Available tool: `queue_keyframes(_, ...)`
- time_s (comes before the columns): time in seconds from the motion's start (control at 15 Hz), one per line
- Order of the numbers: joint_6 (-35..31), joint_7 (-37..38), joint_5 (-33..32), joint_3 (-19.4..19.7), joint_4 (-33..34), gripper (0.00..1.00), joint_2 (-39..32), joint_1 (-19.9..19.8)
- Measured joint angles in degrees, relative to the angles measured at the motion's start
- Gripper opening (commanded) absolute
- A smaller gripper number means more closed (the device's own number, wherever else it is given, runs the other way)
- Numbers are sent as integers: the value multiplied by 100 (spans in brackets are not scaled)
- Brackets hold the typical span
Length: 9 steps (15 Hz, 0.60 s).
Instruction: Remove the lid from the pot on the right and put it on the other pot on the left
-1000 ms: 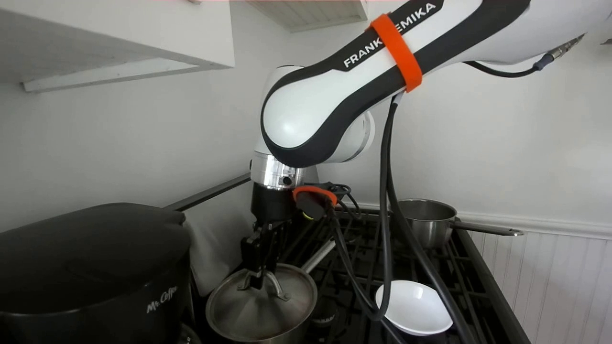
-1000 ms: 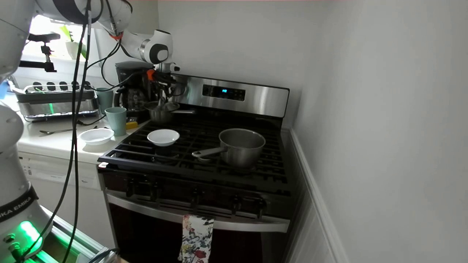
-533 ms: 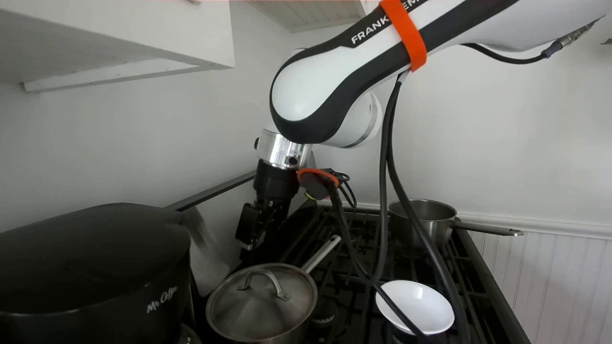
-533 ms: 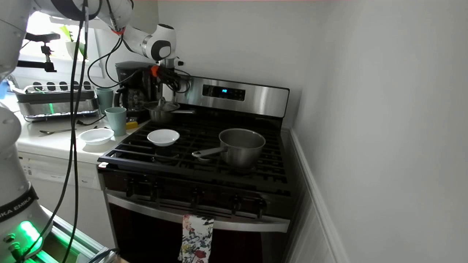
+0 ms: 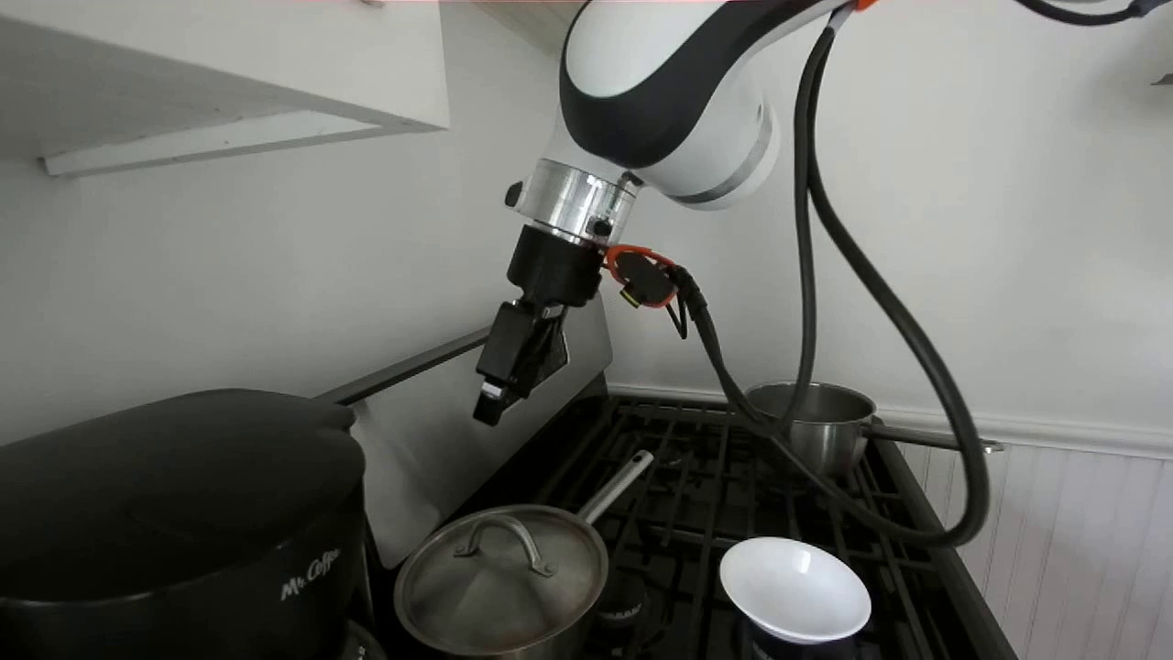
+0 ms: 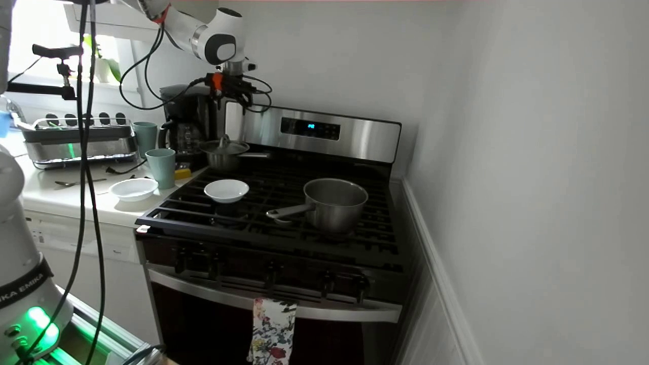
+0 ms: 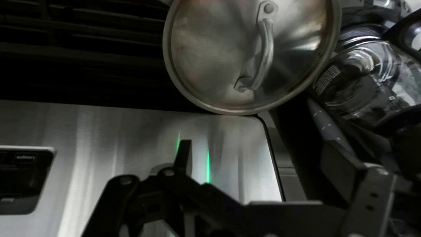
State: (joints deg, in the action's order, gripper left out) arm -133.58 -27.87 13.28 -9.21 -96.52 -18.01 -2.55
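A round steel lid (image 7: pixel 210 49) with an arched handle (image 7: pixel 267 49) lies on the left pot (image 6: pixel 223 163), next to the coffee maker. The handle of that pot (image 5: pixel 619 486) points away from the coffee maker. Uncovered, the right pot (image 6: pixel 337 208) stands on the stove near the side wall; an exterior view also shows this steel pot (image 5: pixel 829 449) far back. My gripper (image 7: pixel 261 161) is open, its fingers wide apart with nothing between them. In an exterior view it hangs tilted above the lid (image 5: pixel 486 605), clear of the handle.
The black coffee maker (image 5: pixel 183 513) stands close beside the lidded pot. Behind the burners rises the stove's steel back panel (image 6: pixel 355 139). A white bowl (image 6: pixel 226 188) sits on the grates. A cabinet (image 5: pixel 220 73) overhangs, and loose cables (image 5: pixel 953 412) droop from the arm.
The gripper was down around the lid's handle a second ago. It has opened, come off the handle and risen with a tilt, while the lid stayed on the left pot.
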Motion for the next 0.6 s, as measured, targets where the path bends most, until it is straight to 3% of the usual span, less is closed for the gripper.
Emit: queue_keyframes(0.6, 845, -741, 575, 157, -668, 100, 961, -128)
